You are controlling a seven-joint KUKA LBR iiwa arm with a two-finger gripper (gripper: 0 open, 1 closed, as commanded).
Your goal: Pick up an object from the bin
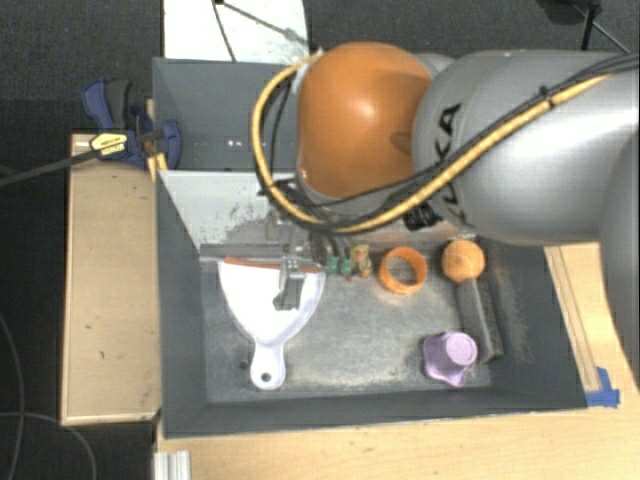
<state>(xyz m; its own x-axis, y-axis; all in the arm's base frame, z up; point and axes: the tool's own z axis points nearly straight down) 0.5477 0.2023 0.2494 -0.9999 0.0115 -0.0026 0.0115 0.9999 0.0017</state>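
Note:
My gripper (290,288) hangs below the orange cover in the left half of the bin, right over the wide end of a white scoop (262,320). The scoop lies flat, and its short handle with a hole points toward the bin's front edge. A thin grey and red strip (243,259) runs sideways along the scoop's far edge, beside the gripper. Just right of the gripper lies a small green and brown piece (352,263). An orange ring (402,270) lies a little further right.
An orange ball (463,260) rests beyond the ring near the right wall. A purple cup (450,357) stands upside down at the front right, with a dark grey bar (482,315) next to it. The arm covers the bin's back right.

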